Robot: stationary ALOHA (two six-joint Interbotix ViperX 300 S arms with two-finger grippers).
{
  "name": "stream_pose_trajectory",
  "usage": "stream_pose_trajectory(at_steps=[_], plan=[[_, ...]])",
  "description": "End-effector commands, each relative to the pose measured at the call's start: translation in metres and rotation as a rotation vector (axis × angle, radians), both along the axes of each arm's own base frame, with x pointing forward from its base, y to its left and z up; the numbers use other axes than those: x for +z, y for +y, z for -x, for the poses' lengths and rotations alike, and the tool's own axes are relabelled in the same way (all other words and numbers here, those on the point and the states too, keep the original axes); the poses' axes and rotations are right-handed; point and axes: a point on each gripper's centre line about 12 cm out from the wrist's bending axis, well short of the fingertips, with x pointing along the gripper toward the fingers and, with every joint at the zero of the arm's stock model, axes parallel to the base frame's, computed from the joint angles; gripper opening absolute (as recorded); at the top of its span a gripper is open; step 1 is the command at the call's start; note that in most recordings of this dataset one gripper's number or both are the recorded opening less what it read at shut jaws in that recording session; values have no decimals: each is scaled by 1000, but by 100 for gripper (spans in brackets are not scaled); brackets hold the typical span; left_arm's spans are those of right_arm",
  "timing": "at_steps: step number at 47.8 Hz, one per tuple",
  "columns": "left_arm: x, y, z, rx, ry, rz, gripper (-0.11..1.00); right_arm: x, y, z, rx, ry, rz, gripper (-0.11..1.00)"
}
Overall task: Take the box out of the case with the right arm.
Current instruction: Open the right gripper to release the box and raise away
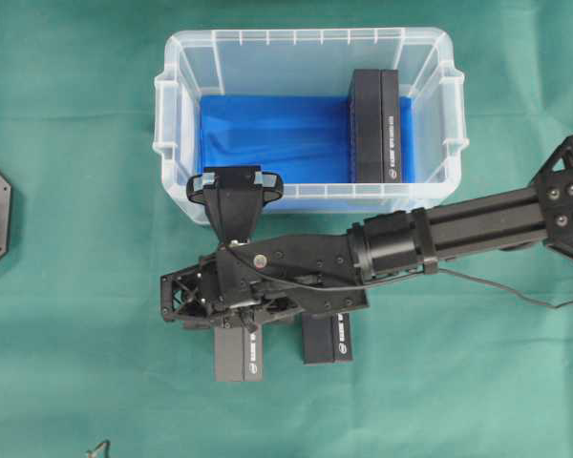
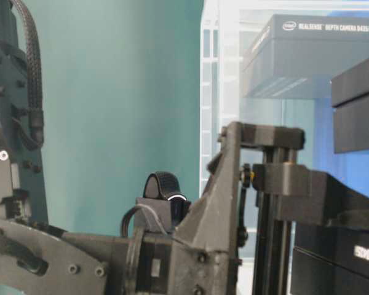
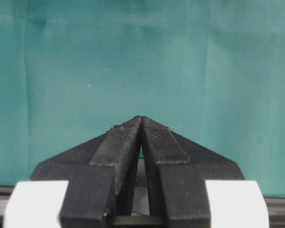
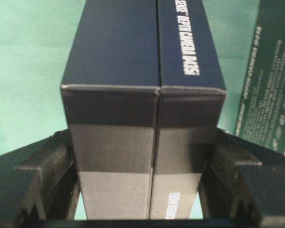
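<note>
Green cloth covers the counter point(image 1: 67, 382) from edge to edge. Largest on it is the case point(image 1: 177, 114), a clear tub with a blue bottom, near the far edge. The right arm point(image 1: 477, 224) reaches in from the right edge, across the case's near wall, to the cloth in front of it. Its fingers point(image 4: 230, 178) bracket a black box point(image 4: 142, 123) from both sides, pads at or against its faces; I judge it gripped or only just set down, and cannot tell which. In the overhead view that box point(image 1: 239, 355) lies outside the case, near the counter's middle. The left fingers point(image 3: 141, 137) are pressed together on nothing, above bare cloth.

Counted: one case and three boxes. One box point(image 1: 375, 124) stands inside the case right of its centre, one sits between the right fingers, and another point(image 1: 327, 338) lies just beside it on the cloth.

Risks, as I judge them: a lift with the pads dragging could tip this box into its neighbour, and the forearm above the case's near rim could catch the wall and shift the tub.
</note>
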Motion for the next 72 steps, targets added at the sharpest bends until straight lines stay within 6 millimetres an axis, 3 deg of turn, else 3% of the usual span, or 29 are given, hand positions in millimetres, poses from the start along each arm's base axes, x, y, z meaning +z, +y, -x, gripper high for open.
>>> stream_pose_trajectory(at_steps=[1,8,16,36,49,61,72], plan=[[7,0,-2,-3,-22,-1,2,20,2,0,1,-46,-10,67],[7,0,-1,-3,-23,-1,2,21,4,1,1,-45,-11,67],[6,-1,0,-6,-20,-1,2,21,3,1,5,-44,-5,94],[7,0,0,-2,-23,-1,2,35,1,6,1,-47,1,90],[7,0,0,-1,-23,0,2,78,-2,14,2,-90,9,90],[7,0,0,-1,-23,-2,2,129,-15,28,-6,-97,85,89],[7,0,0,-1,-23,0,2,139,-22,31,19,-79,111,89]])
